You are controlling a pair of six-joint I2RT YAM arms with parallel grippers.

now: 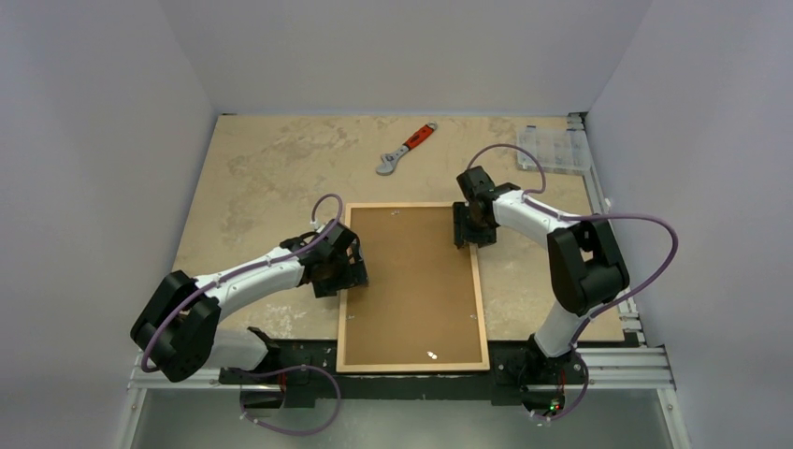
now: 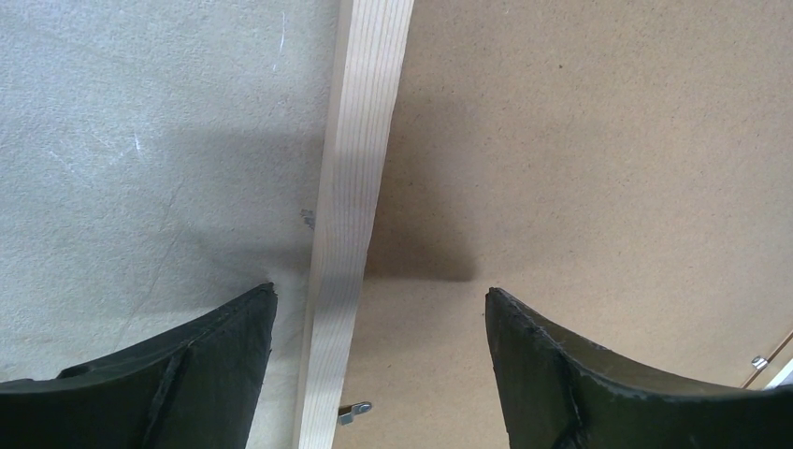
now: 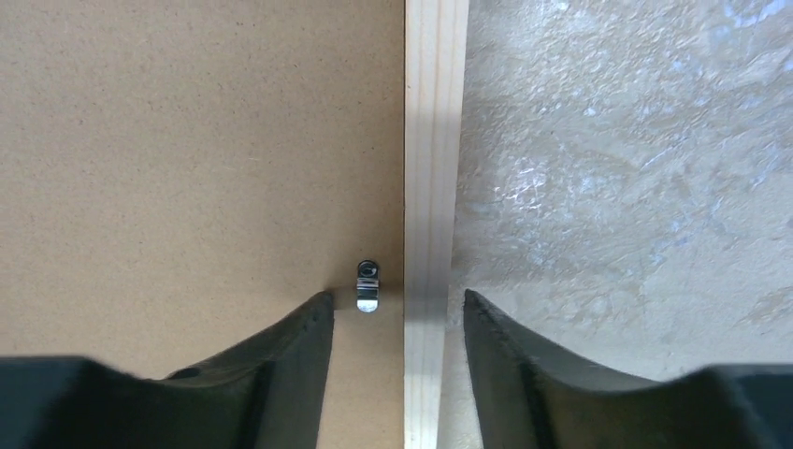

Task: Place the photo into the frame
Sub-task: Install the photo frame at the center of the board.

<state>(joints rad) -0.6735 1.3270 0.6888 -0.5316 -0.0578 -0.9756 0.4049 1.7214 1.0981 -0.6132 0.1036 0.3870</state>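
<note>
My overhead camera looks down from behind over the whole tabletop. Both wrist cameras point straight down, very close: one rail of the frame runs between the left fingers, the opposite rail between the right fingers. All three views share the frame.

frame cropped both ends, backing board cropped

The frame is pale matt wood, finely grained; the backing board matt brown fibreboard; the clip shiny metal; the tabletop rough and mottled.
</note>
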